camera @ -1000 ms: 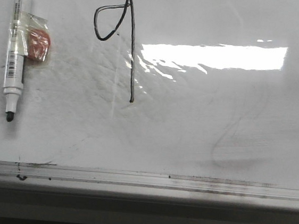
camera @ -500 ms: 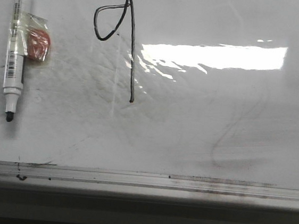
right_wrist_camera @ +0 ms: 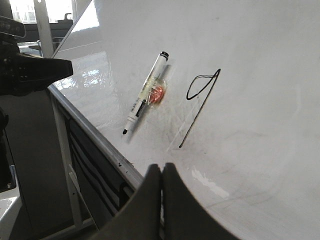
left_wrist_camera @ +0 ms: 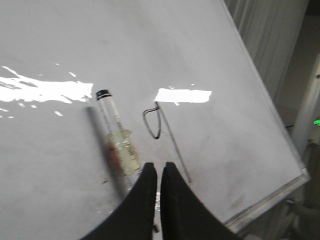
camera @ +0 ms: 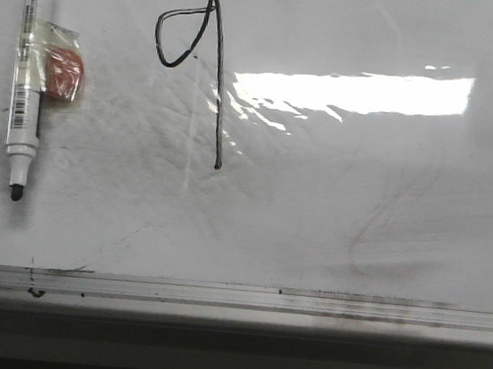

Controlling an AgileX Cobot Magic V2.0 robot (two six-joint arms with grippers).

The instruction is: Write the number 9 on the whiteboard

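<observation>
The number 9 (camera: 202,65) is drawn in thin black line at the upper left of the front view, on the shiny whiteboard (camera: 314,209). A small pointed loop is joined to a long straight stem. A white marker (camera: 27,73) with a black tip is seen lying at the far left, with clear tape and a red patch (camera: 62,74) on it. A grey rail (camera: 234,298) runs along the lower edge. Wide bare board is seen to the right. The left gripper (left_wrist_camera: 160,172) is slightly open and the right gripper (right_wrist_camera: 161,172) is pressed closed on nothing.
</observation>
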